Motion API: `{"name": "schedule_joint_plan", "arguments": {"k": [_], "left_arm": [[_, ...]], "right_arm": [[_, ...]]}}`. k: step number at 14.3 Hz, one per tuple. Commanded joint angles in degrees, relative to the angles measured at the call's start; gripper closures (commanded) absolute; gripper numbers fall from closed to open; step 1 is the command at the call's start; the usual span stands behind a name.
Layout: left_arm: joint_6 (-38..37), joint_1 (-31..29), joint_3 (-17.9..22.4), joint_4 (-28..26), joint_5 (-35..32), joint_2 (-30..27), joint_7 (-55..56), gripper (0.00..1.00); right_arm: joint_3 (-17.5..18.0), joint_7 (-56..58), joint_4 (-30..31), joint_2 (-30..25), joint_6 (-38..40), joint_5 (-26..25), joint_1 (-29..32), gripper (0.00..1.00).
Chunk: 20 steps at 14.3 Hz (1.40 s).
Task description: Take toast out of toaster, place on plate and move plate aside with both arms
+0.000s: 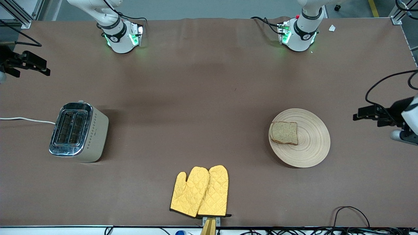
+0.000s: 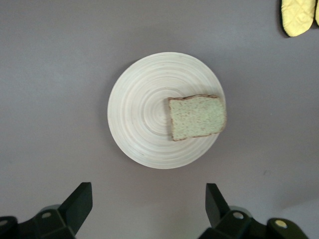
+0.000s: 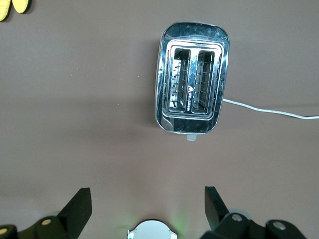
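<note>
The plate (image 1: 307, 153) lies flat on the table (image 1: 196, 98), toward the left arm's end. All positions below are given relative to the plate.

The toast (image 1: 284, 132) lies flat on the plate, off-centre, on the part of the plate toward the right arm's end; one edge of the slice reaches the plate rim.

The left gripper (image 2: 147, 204) hangs in the air over bare table just off the plate, toward the left arm's end. Its fingers (image 2: 77, 201) stand wide apart and carry nothing.

The right gripper (image 3: 147, 204) hangs in the air well apart from the plate, at the right arm's end of the table. Its fingers (image 3: 77, 204) stand wide apart and carry nothing.

The toaster (image 1: 78, 131) stands upright well apart from the plate, toward the right arm's end, both slots vacant; a white cord (image 1: 26, 119) runs from it to the table edge.

Two yellow oven mitts (image 1: 200, 192) lie side by side, overlapping, nearer to the front camera than the plate and between plate and toaster
</note>
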<state>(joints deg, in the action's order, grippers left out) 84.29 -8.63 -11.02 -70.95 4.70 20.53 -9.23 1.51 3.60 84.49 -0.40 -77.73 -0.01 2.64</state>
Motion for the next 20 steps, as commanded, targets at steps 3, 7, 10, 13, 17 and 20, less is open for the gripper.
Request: {"name": "schedule_joint_plan", "arguments": {"k": [3, 7, 10, 13, 17, 20], "left_arm": [[-3.8, 4.1, 0.5, -2.1, -4.3, -6.3, 6.7, 0.00], [-6.4, 6.1, -1.3, -3.1, -5.5, -10.1, 9.6, 0.00], [-6.2, 9.9, -0.1, -5.2, -7.7, -12.8, 11.5, 0.00], [-2.2, 12.5, 2.4, -9.6, -7.7, -15.7, 11.5, 0.00], [0.2, 11.4, 3.1, -12.7, -6.7, -17.2, 11.4, 0.00], [4.5, 11.0, 2.7, -18.1, -6.7, -20.2, 11.6, 0.00]], "right_arm": [[-0.2, -1.0, 0.7, -0.8, -0.2, 1.0, 0.1, 0.00], [-0.2, -1.0, 0.7, -0.8, -0.2, 1.6, 0.1, 0.00], [-0.3, -0.9, 0.7, -0.8, -0.1, 1.6, 0.3, 0.00], [-0.3, -0.9, 0.7, -0.8, -0.3, 1.5, 0.4, 0.00], [-0.4, -0.9, 0.7, -0.8, -0.3, 1.5, 0.3, 0.00], [-0.4, -0.9, 0.7, -0.8, -0.5, 1.5, 0.2, 0.00]]}}
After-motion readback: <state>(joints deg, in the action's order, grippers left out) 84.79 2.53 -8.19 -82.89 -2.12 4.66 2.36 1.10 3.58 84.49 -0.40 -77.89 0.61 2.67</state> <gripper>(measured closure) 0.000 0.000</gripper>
